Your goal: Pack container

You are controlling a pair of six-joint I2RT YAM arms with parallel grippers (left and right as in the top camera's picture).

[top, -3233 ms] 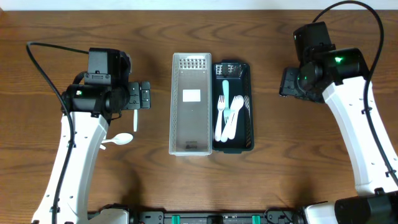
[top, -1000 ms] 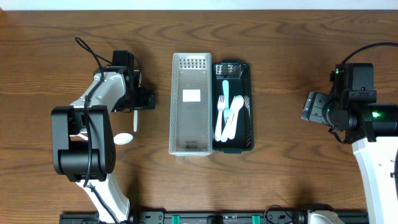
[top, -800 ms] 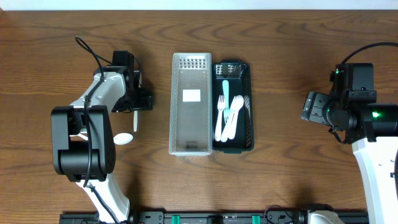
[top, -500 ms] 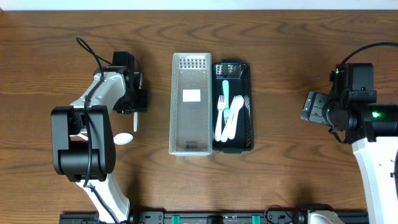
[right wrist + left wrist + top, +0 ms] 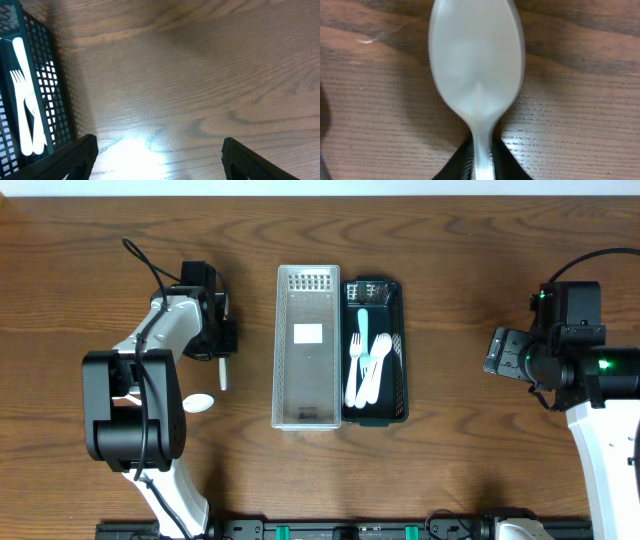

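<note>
Left gripper point(image 5: 222, 350) has edged over and drawn shut since half a second ago, now clamped on white spoon point(image 5: 475, 65) at the neck. Wood table point(image 5: 450, 240); clear bin point(image 5: 307, 385) at centre, spoon just left of it; black basket point(image 5: 401, 406) against bin's right side. Right gripper point(image 5: 160, 160) fingers apart, far right. Forks point(image 5: 366, 375) in basket

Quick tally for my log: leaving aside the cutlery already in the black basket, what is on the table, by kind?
White spoons: 2, with one spoon pinched in the left gripper and one loose spoon on the table.
Grey bin: 1
Black basket: 1
White utensil under the left arm: 1
Total: 5
</note>
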